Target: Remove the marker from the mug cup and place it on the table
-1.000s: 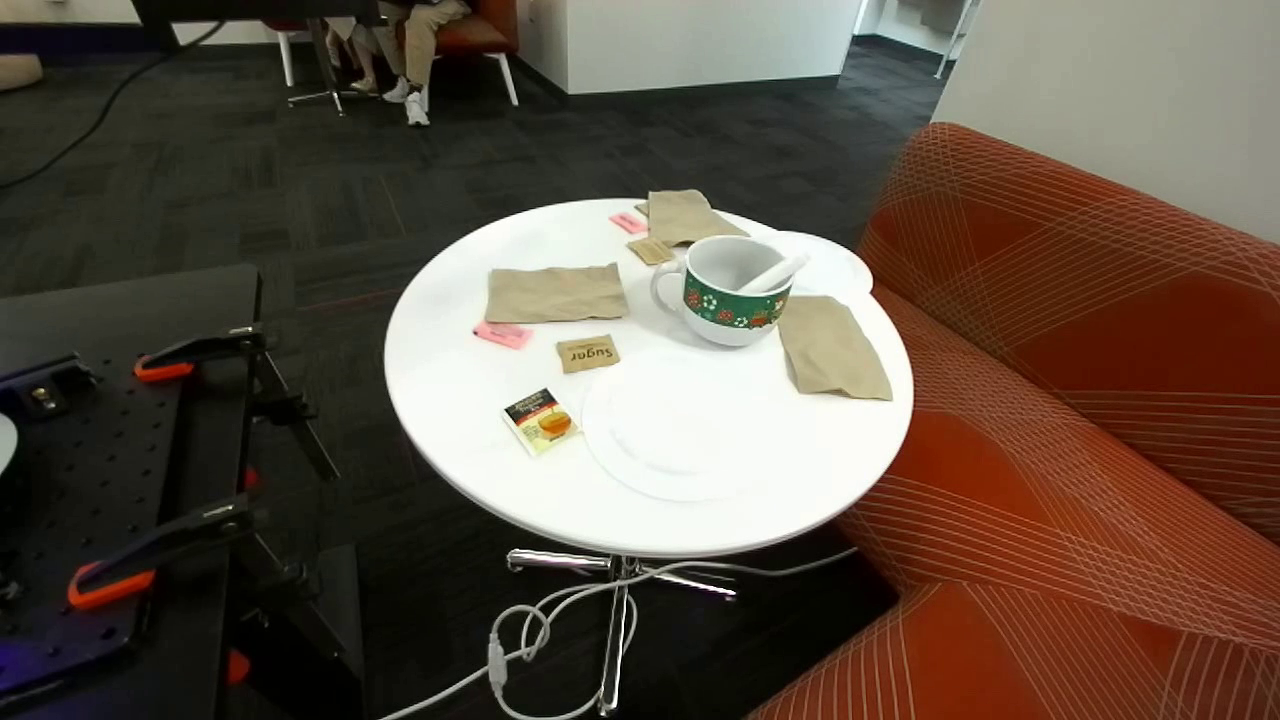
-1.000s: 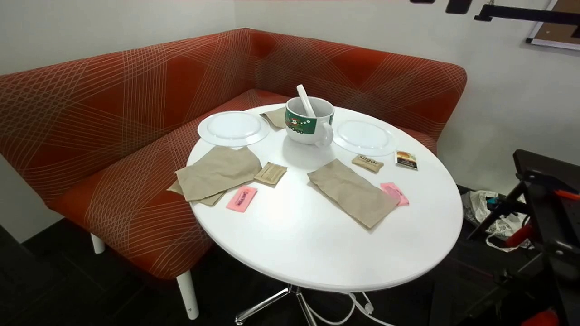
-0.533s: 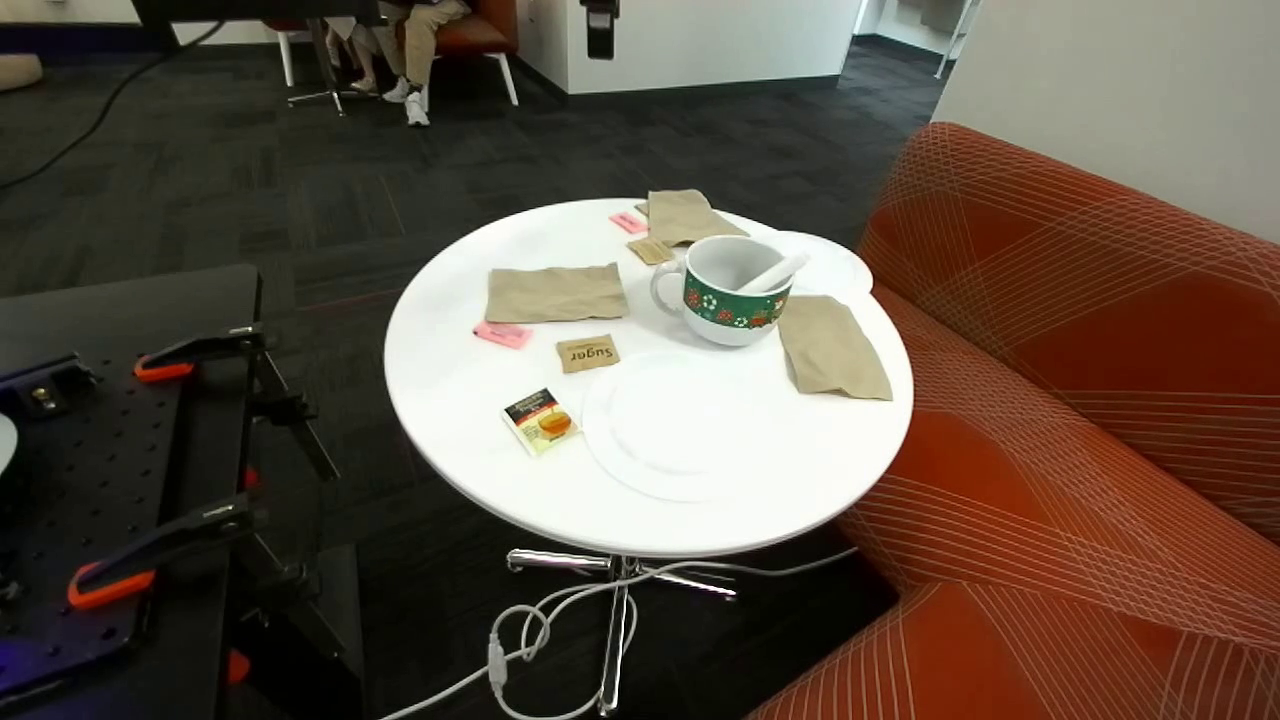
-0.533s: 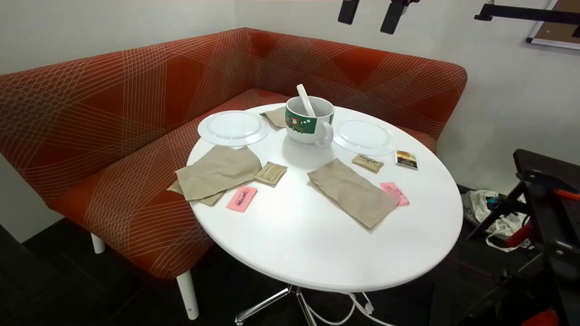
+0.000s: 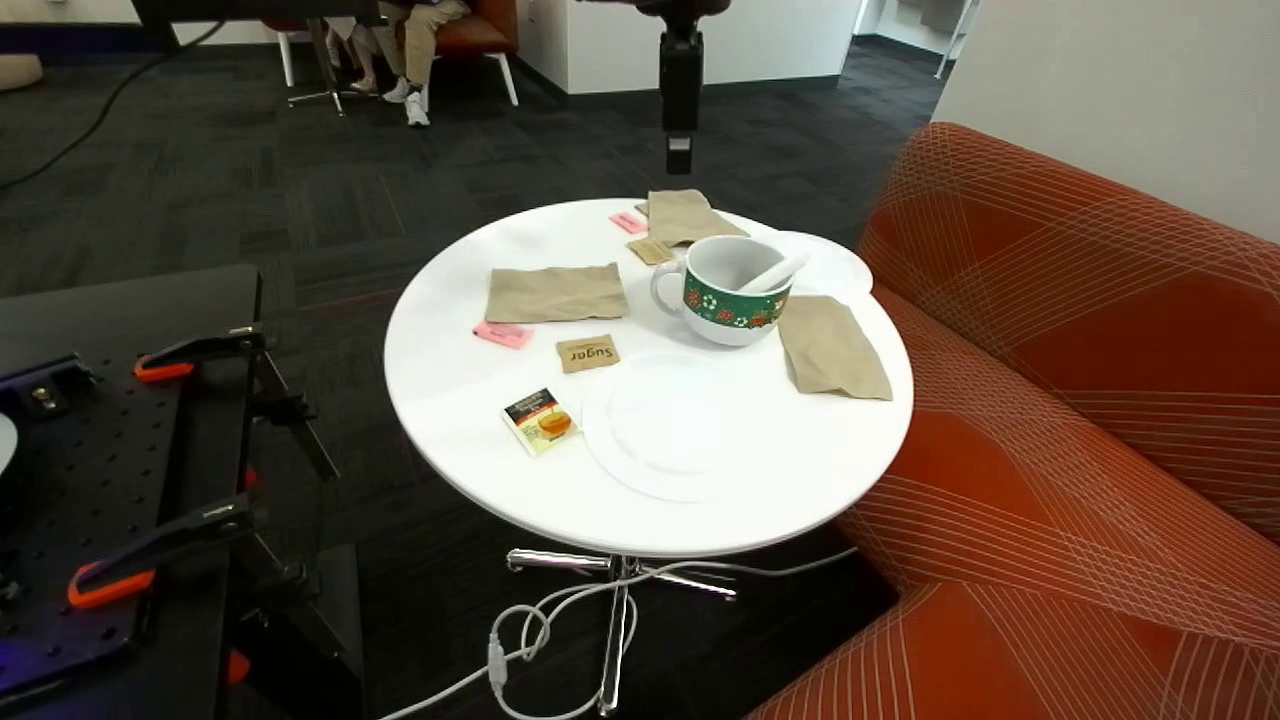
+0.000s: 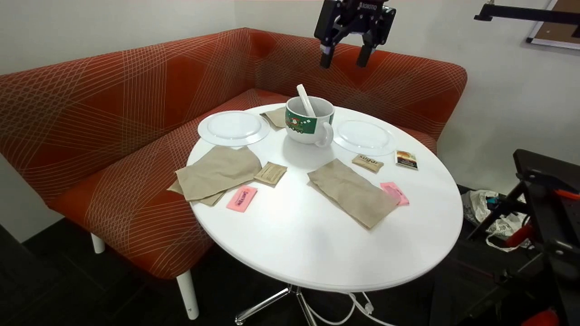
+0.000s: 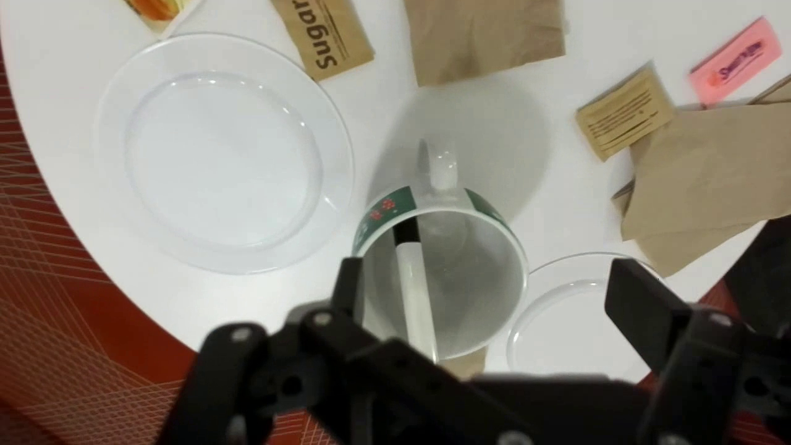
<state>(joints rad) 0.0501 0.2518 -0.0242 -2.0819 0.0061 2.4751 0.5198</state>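
Mug (image 7: 460,281) holds one marker (image 7: 414,290) near two plates (image 7: 222,161).

The round white table (image 6: 317,258) carried the mug cup (image 6: 309,126), upright, between two plates (image 6: 233,128). Brown napkins (image 6: 353,194) lay spread across it, and one stack (image 6: 219,174) of them jutted past its edge. Two pink packets (image 6: 242,198) lay by the napkins, with two small tan packets (image 6: 367,163), one printed "Sugar". A black and yellow packet (image 5: 541,421) lay just beside a plate
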